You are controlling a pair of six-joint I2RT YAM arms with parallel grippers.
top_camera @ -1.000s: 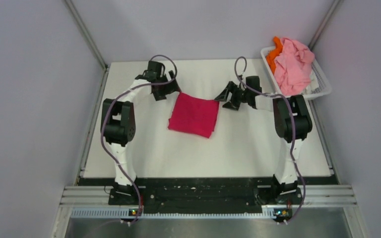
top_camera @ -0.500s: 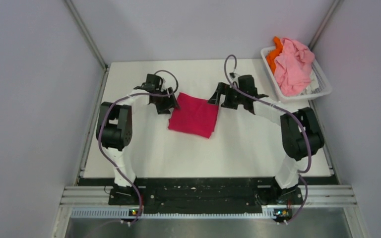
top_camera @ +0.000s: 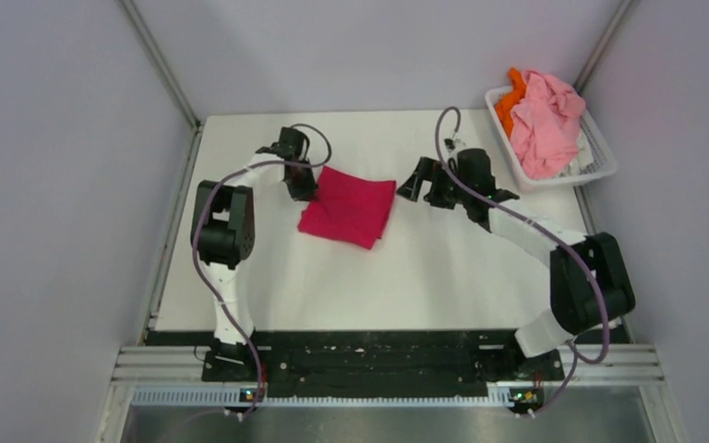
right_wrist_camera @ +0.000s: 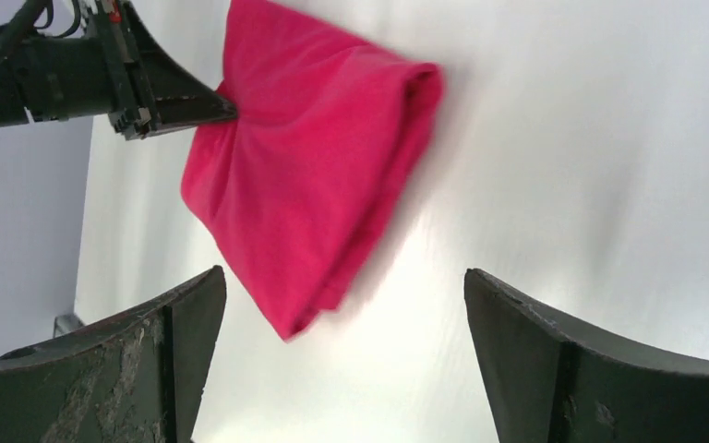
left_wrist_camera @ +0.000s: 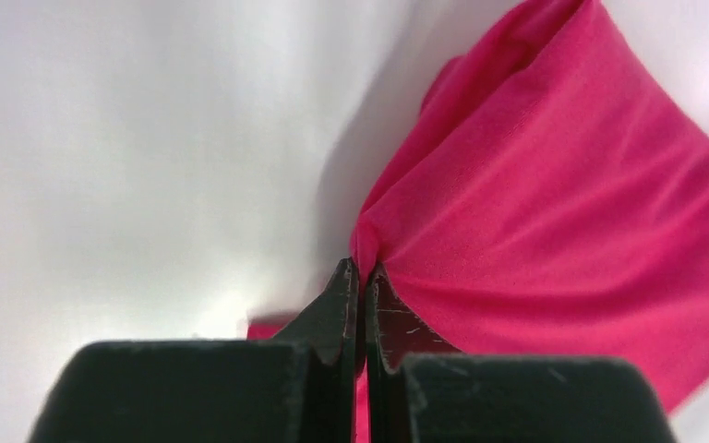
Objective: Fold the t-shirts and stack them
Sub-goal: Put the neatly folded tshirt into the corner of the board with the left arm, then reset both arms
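Note:
A folded magenta-red t-shirt [top_camera: 349, 207] lies on the white table, a little left of centre. My left gripper [top_camera: 308, 192] is shut on its left edge; in the left wrist view the cloth [left_wrist_camera: 554, 212] puckers where the closed fingertips [left_wrist_camera: 344, 286] pinch it. My right gripper [top_camera: 410, 187] hovers open just right of the shirt, touching nothing. In the right wrist view the shirt [right_wrist_camera: 314, 175] lies beyond that gripper [right_wrist_camera: 343, 288], and the left gripper [right_wrist_camera: 226, 106] pinches its far edge. More t-shirts, light pink [top_camera: 546, 120] and orange [top_camera: 511, 97], are heaped in the basket.
A white slatted basket [top_camera: 598, 157] stands at the table's back right corner, close behind the right arm. Grey walls enclose the table on three sides. The table's front edge meets a black rail [top_camera: 378, 351] where both arm bases are bolted.
My left gripper has closed on the shirt's left edge and dragged the shirt a little to the left. The right gripper has risen and opened wider.

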